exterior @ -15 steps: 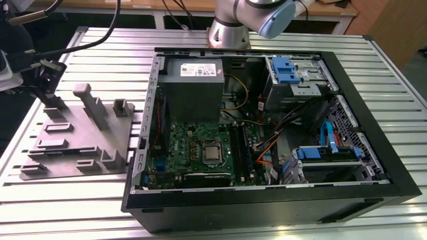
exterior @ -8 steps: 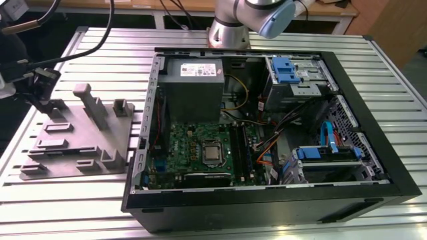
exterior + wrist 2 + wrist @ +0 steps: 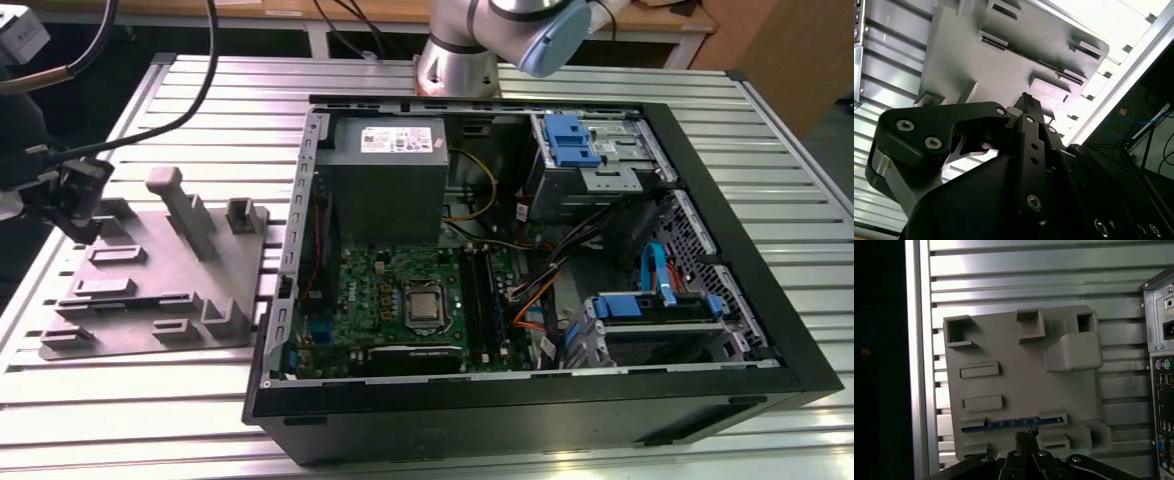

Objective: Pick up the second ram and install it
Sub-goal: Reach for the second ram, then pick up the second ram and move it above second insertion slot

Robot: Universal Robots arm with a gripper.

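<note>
The second ram (image 3: pixel 1009 424) is a thin blue-green stick standing on edge in a long slot of the grey holder tray (image 3: pixel 1019 380), near the tray's side closest to the wrist. My gripper (image 3: pixel 1026 434) hovers just beside that stick, above the tray, with its dark fingertips drawn together and nothing seen between them. In the exterior view the gripper (image 3: pixel 83 228) hangs over the tray (image 3: pixel 147 290) at its far left edge. The second wrist view shows the fingertips (image 3: pixel 1026 100) meeting over the tray (image 3: pixel 979 65).
An open black PC case (image 3: pixel 507 410) lies on the exterior view's right with a green motherboard (image 3: pixel 400 290) and its long black slots (image 3: pixel 491 295). Upright blocks (image 3: pixel 180 205) rise from the tray. The case's back panel (image 3: pixel 1161 365) borders the tray. Black cables (image 3: pixel 200 90) trail over the slatted table.
</note>
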